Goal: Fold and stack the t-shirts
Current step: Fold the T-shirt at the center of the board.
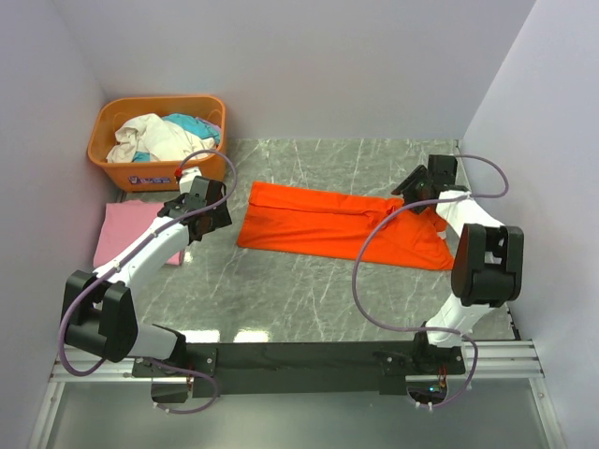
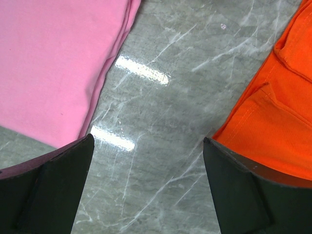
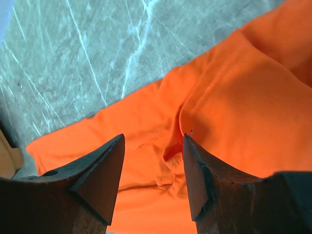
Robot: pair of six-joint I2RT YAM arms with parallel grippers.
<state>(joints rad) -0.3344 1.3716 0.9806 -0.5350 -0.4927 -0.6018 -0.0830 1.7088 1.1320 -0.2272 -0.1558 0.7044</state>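
Right tool [image 3: 153, 140] hovers with its jaws partly apart above the orange shirt [image 1: 328, 224], gripping nothing; a raised crease of the cloth lies below the gap. I see that shirt folded into a long band across the middle of the surface [image 1: 299, 290], its right end under this tool. Left tool [image 2: 148, 141] is spread wide and empty over bare surface, between the orange shirt's left edge and the pink shirt [image 1: 122, 229], which lies folded flat by the left wall. Behind it sits a basket [image 1: 131, 175] heaped with clothes [image 1: 154, 138].
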